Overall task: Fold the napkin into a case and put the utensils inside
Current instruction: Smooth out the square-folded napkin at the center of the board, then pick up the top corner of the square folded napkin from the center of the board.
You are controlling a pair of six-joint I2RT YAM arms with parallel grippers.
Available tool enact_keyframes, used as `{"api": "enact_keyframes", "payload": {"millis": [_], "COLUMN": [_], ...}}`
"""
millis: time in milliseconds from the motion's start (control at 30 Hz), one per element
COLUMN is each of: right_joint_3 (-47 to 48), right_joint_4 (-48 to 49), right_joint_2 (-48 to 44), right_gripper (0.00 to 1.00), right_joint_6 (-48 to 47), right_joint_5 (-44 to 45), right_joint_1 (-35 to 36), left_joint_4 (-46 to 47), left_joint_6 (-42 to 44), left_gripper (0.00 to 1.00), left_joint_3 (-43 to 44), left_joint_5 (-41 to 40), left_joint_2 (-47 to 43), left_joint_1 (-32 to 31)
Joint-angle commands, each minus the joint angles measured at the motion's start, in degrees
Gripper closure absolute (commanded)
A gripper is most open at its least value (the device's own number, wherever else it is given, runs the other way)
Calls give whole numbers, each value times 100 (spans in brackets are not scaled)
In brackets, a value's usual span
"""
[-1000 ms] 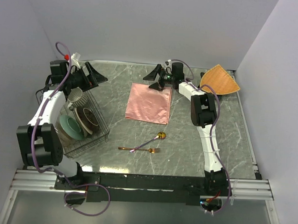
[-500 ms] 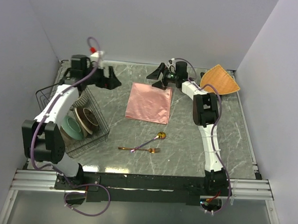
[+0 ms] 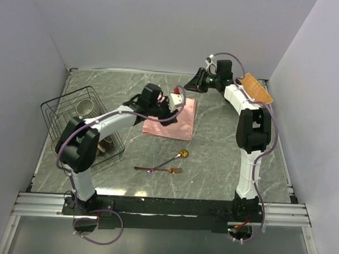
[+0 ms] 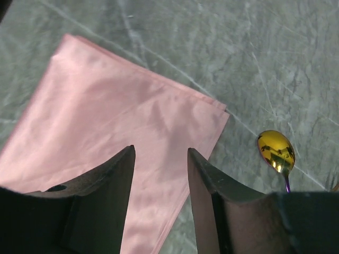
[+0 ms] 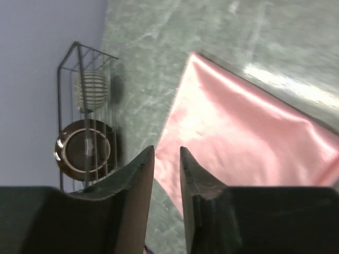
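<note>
Salmon-pink cloth fills both wrist views, which is what I want. The napkin (image 3: 172,124) lies flat and square on the far middle of the worktop (image 3: 224,164), with only one fold in it yet, so there is no case to speak of.

The left arm (image 3: 116,117) reaches across from the rack side and hangs over the napkin's middle. In the left wrist view its jaws stand about half apart and hold nothing, with pink cloth (image 4: 106,121) showing through the gap. I'd call that a fair width for pinching a thin edge.

The right arm (image 3: 239,99) hovers near the napkin's far right corner. Its jaws are set at a narrow slot, also empty, looking down on the cloth (image 5: 238,137).

My read is that both arms are at the napkin because a soft sheet only folds straight if two corners lift together.

The gold spoon (image 3: 176,158) lies nearer me, its bowl (image 4: 275,151) just off the napkin's near right corner. Its handle runs down to the gold fork (image 3: 159,169). Both are apart from the cloth and out of the way of the fold. They come later, I judge.

The wire rack (image 3: 62,107) sits at the left. The woven mat (image 3: 259,92) is at the far right, partly behind the right arm.
</note>
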Motion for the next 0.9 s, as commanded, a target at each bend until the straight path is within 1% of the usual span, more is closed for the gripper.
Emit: {"api": "enact_keyframes", "payload": {"millis": [0, 67, 167, 300, 367, 467, 600, 767, 867], "right_joint_3": [-203, -36, 272, 369, 343, 264, 351, 387, 387], "right_joint_4": [-423, -396, -501, -660, -729, -739, -783, -844, -818], "right_joint_2": [288, 438, 763, 1080, 1142, 1195, 1300, 1326, 1327], "right_gripper": [71, 72, 73, 74, 75, 75, 75, 75, 75], "right_joint_6": [-476, -466, -598, -747, -791, -827, -818, -862, -853], "right_joint_5": [282, 317, 449, 642, 730, 827, 836, 853, 871], "right_joint_1": [-121, -147, -174, -226, -244, -270, -270, -288, -288], "left_joint_4": [586, 587, 754, 648, 648, 394, 341, 349, 341], "left_joint_6": [562, 667, 877, 1238, 1431, 1729, 1994, 2222, 2407], "left_gripper": [50, 50, 54, 58, 59, 57, 47, 45, 47], "left_joint_3": [25, 69, 122, 192, 227, 289, 315, 386, 377], "left_joint_5": [47, -75, -269, -427, -454, -480, -559, -603, -595], "left_joint_2": [276, 487, 751, 1006, 1112, 1226, 1340, 1507, 1560], "left_joint_1": [-319, -486, -697, -926, -1022, -1110, -1172, -1225, -1269]}}
